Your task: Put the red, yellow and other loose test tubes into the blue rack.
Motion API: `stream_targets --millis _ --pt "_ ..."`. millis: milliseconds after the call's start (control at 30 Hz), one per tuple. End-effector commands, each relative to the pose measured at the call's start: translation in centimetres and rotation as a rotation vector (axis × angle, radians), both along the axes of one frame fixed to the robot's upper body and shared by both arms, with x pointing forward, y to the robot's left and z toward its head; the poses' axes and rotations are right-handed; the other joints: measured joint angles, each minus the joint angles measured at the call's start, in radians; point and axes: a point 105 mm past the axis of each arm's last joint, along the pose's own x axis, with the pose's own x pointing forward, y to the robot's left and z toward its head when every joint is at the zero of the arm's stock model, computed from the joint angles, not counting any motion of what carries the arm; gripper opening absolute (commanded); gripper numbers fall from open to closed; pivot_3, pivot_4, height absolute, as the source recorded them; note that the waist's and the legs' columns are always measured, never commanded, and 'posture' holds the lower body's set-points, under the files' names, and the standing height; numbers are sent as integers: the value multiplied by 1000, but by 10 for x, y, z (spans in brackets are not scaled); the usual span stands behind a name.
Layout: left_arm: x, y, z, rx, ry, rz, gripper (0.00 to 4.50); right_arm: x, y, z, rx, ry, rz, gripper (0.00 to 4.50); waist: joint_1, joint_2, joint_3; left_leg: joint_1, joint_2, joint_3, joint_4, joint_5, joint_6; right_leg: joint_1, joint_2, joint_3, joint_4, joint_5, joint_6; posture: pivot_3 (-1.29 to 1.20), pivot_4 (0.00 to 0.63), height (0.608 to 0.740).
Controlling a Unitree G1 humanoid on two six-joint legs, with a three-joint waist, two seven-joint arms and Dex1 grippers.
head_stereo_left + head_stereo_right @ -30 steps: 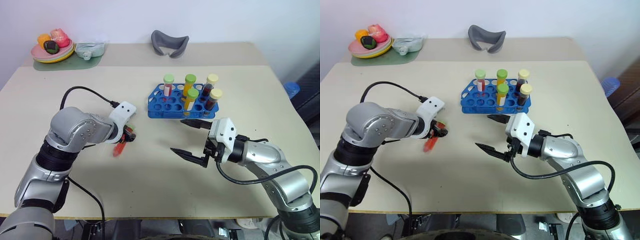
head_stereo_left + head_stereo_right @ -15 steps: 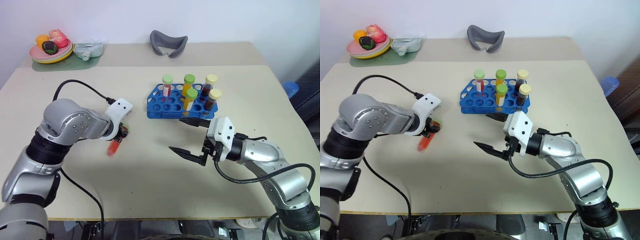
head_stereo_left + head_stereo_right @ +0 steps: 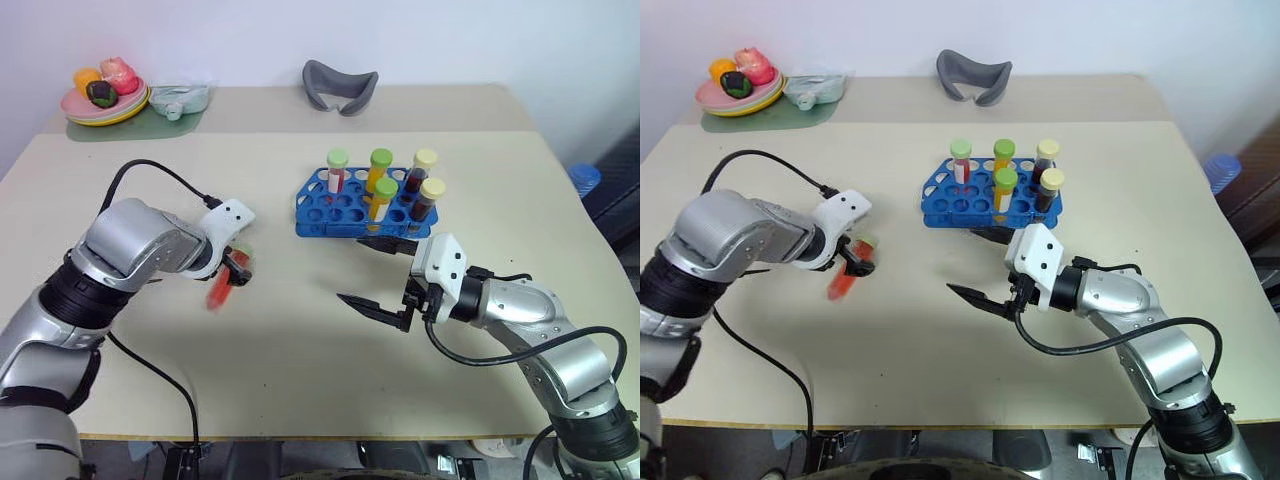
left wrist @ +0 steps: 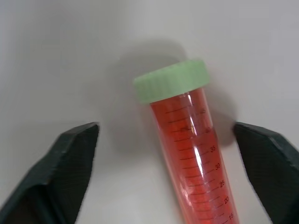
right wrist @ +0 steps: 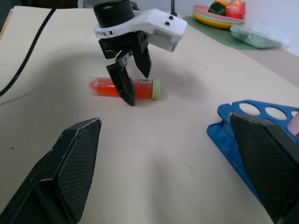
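Graduations 15 to 35 on red tube [image 4: 194, 154]

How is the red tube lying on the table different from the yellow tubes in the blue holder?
The red tube lies flat on the table, loose; the yellow tubes stand upright in the blue rack. The red tube holds red liquid, the yellow tubes yellow-orange. Both kinds are clear with green caps.

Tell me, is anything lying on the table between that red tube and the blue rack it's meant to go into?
Nothing visible does. The red tube lies on bare table, with the left gripper open astride it. The stretch of tabletop toward the blue rack is bare; the right gripper hangs open nearer the robot, off that line.
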Motion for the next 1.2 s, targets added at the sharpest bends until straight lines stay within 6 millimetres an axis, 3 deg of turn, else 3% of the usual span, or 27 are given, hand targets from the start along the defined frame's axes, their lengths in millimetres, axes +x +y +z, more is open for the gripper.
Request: stream_targets --millis 33,233,767,867,1033,1200 --pt "8 12 3 -59 -37 118 4463 -5 3 10 17 -46 13 4500 -1 0 0 0 0 0 0 0 0 0 0 0 1 0 0 0 150 740" --pt "2 10 -5 -99 -15 144 4463 -4 4 9 19 -44 19 4500 -1 0 0 1 0 0 0 0 0 0 0 0 1 0 0 0 150 740" --pt "-17 8 -1 -114 38 148 4463 -4 7 7 27 -45 21 4500 -1 0 0 1 0 0 0 0 0 0 -1 0 1 0 0 0 150 740" --pt "-16 9 -2 -107 40 164 3651 -4 8 7 29 -44 23 4500 -2 0 0 1 0 0 0 0 0 0 -1 0 1 0 0 0 150 740" --pt "-14 8 1 -85 22 178 1214 -5 8 6 30 -44 21 4500 -1 0 0 1 0 0 0 0 0 0 -1 0 1 0 0 0 150 740" --pt "-11 9 4 -83 9 193 1214 -5 7 7 30 -45 20 4500 -1 0 0 1 0 0 0 0 0 0 -1 0 1 0 0 0 150 740"
